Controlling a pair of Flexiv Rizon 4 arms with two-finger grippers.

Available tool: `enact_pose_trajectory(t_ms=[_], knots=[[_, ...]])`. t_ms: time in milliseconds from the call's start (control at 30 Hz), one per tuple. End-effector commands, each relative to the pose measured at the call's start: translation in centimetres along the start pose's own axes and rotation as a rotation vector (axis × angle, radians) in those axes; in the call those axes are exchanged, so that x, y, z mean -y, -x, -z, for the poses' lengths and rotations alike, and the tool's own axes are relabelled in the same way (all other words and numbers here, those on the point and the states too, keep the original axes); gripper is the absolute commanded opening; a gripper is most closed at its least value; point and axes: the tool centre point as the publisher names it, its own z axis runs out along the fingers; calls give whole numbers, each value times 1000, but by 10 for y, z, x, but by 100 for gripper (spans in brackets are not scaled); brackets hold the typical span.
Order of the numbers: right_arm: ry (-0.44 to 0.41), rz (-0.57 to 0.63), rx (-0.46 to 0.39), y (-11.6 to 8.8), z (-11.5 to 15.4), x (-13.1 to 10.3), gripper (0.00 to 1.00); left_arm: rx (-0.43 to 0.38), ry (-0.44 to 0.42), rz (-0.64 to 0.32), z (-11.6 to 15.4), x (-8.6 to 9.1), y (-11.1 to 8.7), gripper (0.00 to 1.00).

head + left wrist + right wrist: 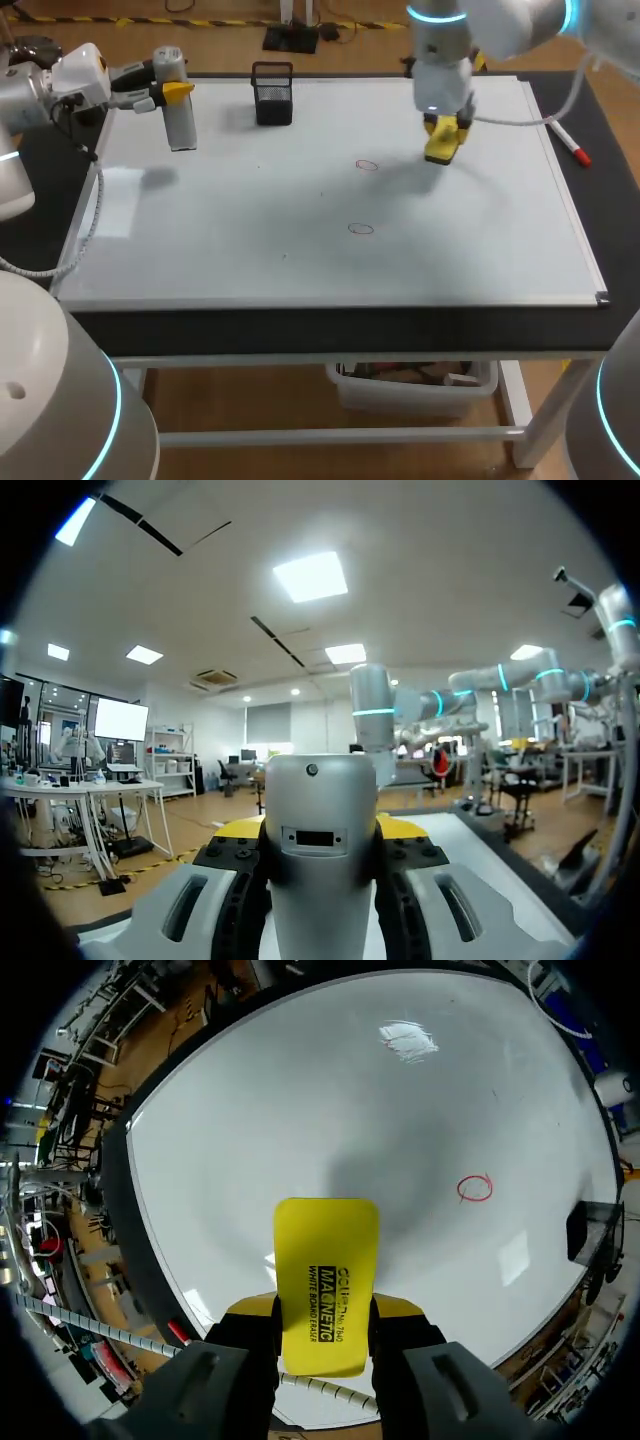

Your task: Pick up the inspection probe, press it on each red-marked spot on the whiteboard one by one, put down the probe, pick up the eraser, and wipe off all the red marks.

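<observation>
1. Our right gripper (325, 1308) is clamping the eraser (325, 1260) above the whiteboard (250, 240).
2. One red mark (366, 165) is lying near its left; another mark (360, 229), closer to us.
3. Our left gripper (172, 90) is holding the probe (180, 125) aloft.

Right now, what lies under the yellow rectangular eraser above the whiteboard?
Under the yellow rectangular eraser, held in the right hand, lies the bare white whiteboard. One red circle mark lies nearby, uncovered. The patch directly beneath is hidden.
</observation>
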Motion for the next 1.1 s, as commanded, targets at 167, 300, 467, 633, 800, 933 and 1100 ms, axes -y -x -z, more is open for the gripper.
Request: enact_pose_trajectory(t_ms=[167, 300, 467, 633, 800, 933, 1100], knots=[[43, -67, 40, -44, -7, 33, 0, 3, 0, -3, 0, 1, -1, 0], [44, -84, 33, -53, -9, 45, 0, 3, 0, -3, 0, 1, -1, 0], [44, -91, 37, -56, -8, 49, 0, 3, 0, -3, 0, 1, -1, 0], [44, -91, 37, -56, -8, 49, 0, 3, 0, -3, 0, 1, -1, 0], [44, -91, 37, -56, -8, 49, 0, 3, 0, -3, 0, 1, -1, 0], [44, -91, 37, -56, -8, 49, 0, 3, 0, -3, 0, 1, -1, 0], [44, -91, 37, -56, -8, 49, 0, -39, -6, -9, -17, 0, -11, 0]])
